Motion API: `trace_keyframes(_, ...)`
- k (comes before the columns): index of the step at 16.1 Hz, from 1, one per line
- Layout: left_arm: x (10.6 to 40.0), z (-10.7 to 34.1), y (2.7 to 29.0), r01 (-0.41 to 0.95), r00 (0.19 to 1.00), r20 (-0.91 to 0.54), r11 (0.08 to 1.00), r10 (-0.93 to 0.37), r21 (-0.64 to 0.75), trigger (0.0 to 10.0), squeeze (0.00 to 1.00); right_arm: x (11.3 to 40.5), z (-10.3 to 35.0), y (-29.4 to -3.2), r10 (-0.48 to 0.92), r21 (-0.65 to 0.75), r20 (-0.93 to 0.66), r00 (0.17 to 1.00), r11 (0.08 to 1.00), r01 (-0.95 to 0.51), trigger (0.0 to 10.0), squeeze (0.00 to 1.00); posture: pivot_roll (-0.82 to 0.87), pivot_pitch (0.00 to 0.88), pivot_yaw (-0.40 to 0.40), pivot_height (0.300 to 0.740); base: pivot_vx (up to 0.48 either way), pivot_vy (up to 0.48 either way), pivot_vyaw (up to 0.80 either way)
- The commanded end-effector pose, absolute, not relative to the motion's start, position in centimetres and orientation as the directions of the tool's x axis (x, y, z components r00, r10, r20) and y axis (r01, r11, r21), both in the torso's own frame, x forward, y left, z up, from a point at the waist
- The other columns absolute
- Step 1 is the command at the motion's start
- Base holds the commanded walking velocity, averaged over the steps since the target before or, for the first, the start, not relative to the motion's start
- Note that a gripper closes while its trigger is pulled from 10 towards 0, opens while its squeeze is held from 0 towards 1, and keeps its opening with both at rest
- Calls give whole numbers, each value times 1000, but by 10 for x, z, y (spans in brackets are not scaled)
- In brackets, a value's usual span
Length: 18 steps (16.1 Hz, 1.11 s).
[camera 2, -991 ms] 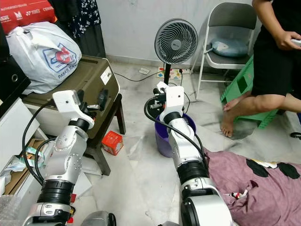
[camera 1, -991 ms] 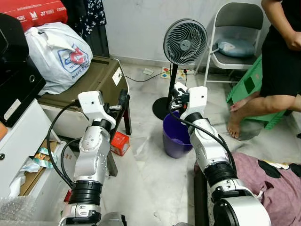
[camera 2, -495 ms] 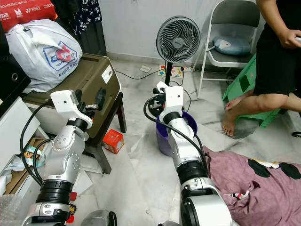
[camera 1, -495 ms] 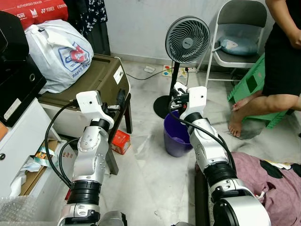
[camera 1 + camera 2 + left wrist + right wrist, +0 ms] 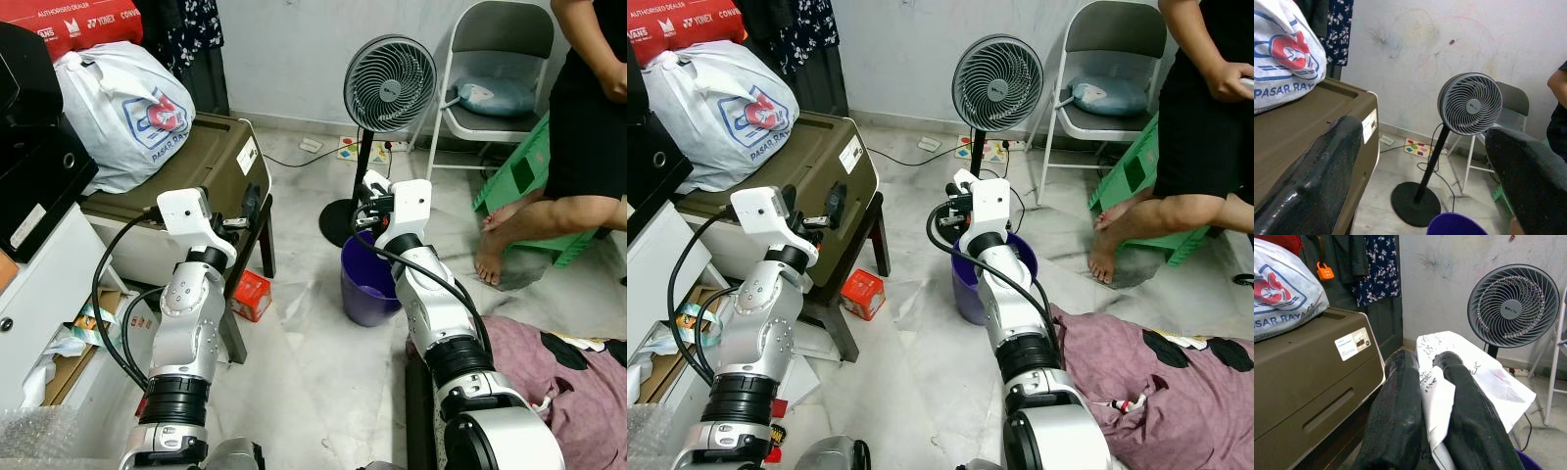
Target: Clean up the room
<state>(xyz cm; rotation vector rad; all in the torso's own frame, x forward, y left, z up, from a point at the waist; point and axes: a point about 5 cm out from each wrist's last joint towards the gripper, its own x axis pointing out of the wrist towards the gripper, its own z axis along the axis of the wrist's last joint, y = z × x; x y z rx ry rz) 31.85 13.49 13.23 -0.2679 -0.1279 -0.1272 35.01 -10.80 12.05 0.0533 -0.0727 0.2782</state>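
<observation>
While left gripper fingers wide apart, right gripper clamped on paper

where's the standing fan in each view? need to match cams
Left eye: standing fan top centre, behind the right gripper.
Right eye: top centre, left of the folding chair.
Left wrist: centre-right, between the two fingers.
Right wrist: upper right, behind the crumpled paper.
Shared landmark: brown storage box beside it.
</observation>
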Motion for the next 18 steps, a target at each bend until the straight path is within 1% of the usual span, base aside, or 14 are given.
trace_keyframes(1, 320, 137, 133, 163, 979, 163, 955, -125, -247, 10000, 0, 353, 125, -108, 272, 29, 90, 958, 961, -276, 10000, 0, 17, 0, -33, 740, 0, 0, 0)
trace_keyframes(3, 319, 137, 133, 162, 979, 164, 955, -124, -247, 10000, 0, 353, 125, -108, 274, 27, 91, 957, 960, -278, 10000, 0, 17, 0, -33, 740, 0, 0, 0)
trace_keyframes(7, 319, 137, 133, 159, 979, 167, 956, -120, -246, 10000, 0, 353, 126, -106, 286, 15, 97, 953, 957, -289, 10000, 0, 19, 0, -36, 740, 250, 0, 0)
trace_keyframes(9, 319, 137, 134, 157, 979, 168, 957, -118, -244, 10000, 0, 352, 125, -106, 287, 15, 98, 953, 957, -290, 10000, 0, 19, 0, -34, 740, 249, 0, 500)
trace_keyframes(11, 320, 137, 136, 151, 980, 165, 959, -113, -241, 10000, 0, 352, 125, -106, 288, 17, 98, 953, 957, -291, 10000, 0, 19, 0, -34, 740, 0, 0, 494)
trace_keyframes(13, 319, 137, 136, 154, 979, 166, 959, -116, -239, 10000, 0, 352, 126, -105, 287, 19, 99, 953, 957, -290, 10000, 0, 20, 0, -32, 740, 0, 0, 0)
trace_keyframes(18, 320, 138, 136, 155, 979, 168, 958, -117, -240, 10000, 0, 353, 126, -105, 284, 22, 101, 954, 958, -287, 10000, 0, 18, 0, -31, 740, 269, 0, 0)
